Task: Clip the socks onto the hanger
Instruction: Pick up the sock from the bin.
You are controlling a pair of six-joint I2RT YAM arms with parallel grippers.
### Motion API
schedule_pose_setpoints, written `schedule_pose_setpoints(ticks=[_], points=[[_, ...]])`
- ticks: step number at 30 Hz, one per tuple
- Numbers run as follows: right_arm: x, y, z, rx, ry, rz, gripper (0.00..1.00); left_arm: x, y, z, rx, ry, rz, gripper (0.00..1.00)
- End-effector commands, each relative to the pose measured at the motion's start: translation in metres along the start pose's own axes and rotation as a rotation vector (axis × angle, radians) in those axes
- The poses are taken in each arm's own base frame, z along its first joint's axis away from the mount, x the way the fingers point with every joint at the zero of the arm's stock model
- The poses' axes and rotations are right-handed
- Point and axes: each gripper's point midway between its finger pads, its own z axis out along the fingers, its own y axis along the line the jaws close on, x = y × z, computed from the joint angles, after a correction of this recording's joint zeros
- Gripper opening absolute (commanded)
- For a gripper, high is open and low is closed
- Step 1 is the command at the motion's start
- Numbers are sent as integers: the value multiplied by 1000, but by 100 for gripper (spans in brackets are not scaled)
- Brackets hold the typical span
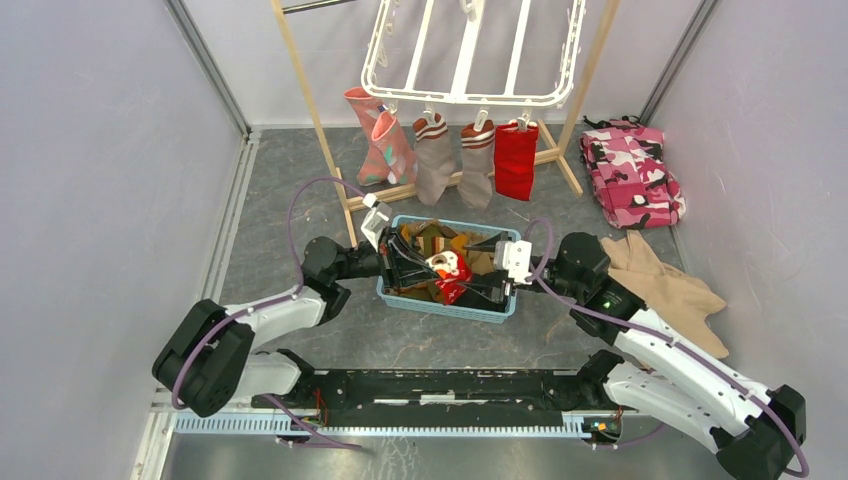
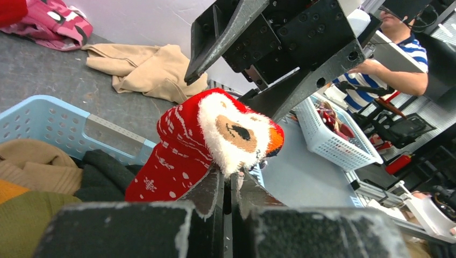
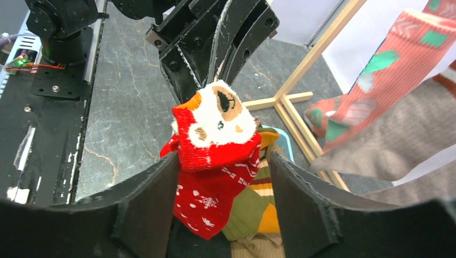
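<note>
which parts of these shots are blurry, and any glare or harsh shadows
top external: even soft light, faint shadows, no glare, hanger and blue basket crisp; left wrist: red sock sharp, the left gripper shut on it blurred by closeness; right wrist: that sock sharp, the open right gripper dark and soft-edged, hanging socks slightly soft
</note>
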Motion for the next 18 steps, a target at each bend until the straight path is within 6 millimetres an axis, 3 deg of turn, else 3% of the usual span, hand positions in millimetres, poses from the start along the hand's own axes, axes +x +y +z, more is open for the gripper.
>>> schedule_pose_setpoints(ticks=[1, 10, 15, 18], points=[[-23, -13, 1, 34, -33, -30, 62, -11, -10, 3, 50, -7, -4, 6], [-31, -20, 7, 48, -58, 34, 18, -7, 0, 5, 31, -7, -41, 12], [-31, -30, 10, 108, -55, 110, 0, -12, 3, 3, 3, -59, -21, 44], [-28, -41, 8, 180, -41, 168, 0, -17, 3, -4, -42, -107, 75, 61]])
